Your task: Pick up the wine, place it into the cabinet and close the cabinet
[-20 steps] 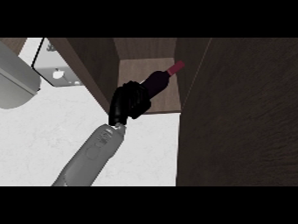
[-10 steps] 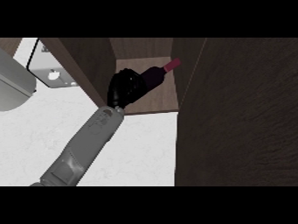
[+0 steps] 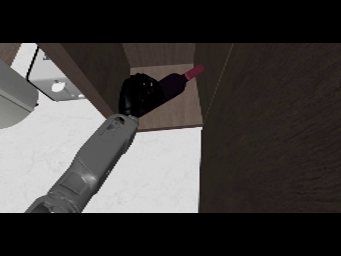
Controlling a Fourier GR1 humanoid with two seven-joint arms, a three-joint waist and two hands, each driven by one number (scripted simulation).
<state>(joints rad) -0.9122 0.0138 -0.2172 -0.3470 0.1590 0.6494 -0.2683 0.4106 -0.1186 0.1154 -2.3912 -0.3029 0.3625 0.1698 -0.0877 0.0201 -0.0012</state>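
Wine [image 3: 174, 86]: dark bottle with a red cap, lying over the cabinet shelf [image 3: 179, 115], inside the open cabinet. Long axis runs from lower left to upper right in the head view. Cap end points toward the upper right, deeper into the cabinet; base end points back toward the hand. Whether the bottle rests on the shelf or hangs just above it: cannot tell.

Hand [image 3: 137, 96]: black, at the base end of the wine, fingers curled round the bottle's body and hiding much of it. Only 1 arm shows; it enters from the lower edge at the left of the view, so I log it as the left hand, with some doubt. The grey forearm [image 3: 92, 160] reaches up across the white counter [image 3: 158, 170] into the opening. Right hand: not seen.

Progress, judged: pick-up done, wine carried into the cabinet. Placement nearly done but not finished, since the fingers are wrapped round the bottle. Left to do: release, pull the hand out, close the cabinet.

Surroundings: cabinet side wall [image 3: 84, 70] just left of the hand. Large dark wood panel [image 3: 284, 125] fills the right of the view; probably the open door, not certain. Grey rounded object [image 3: 3, 95] at far left, well apart from the wine.
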